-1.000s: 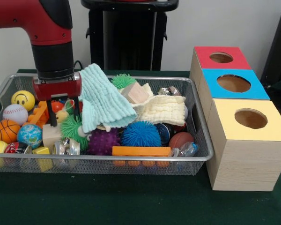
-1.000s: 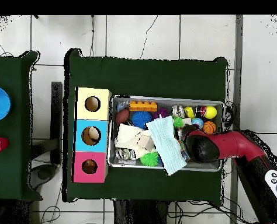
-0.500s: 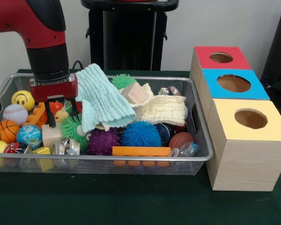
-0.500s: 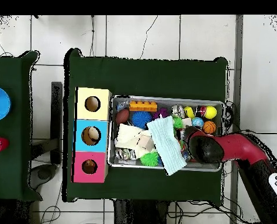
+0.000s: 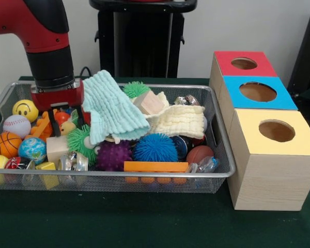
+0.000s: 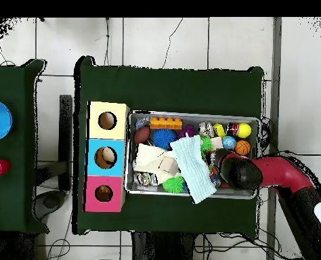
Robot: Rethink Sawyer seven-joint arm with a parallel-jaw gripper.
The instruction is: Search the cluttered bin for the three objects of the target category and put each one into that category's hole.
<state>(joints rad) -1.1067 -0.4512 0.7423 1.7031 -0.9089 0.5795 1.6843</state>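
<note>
Here, the mint cloth [image 5: 113,111] – ribbed, rumpled – overhangs the bin [image 5: 217,178].

No readable text, labels, brands or numbers anywhere, only a drawn smiley face on the yellow ball [image 5: 25,109] in the wire bin [image 5: 144,182]

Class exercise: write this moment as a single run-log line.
arm: over bin's left end | pincer: open, empty, above small yellow toy | mint cloth: draped on pile | boxes: red, blue, yellow
</note>
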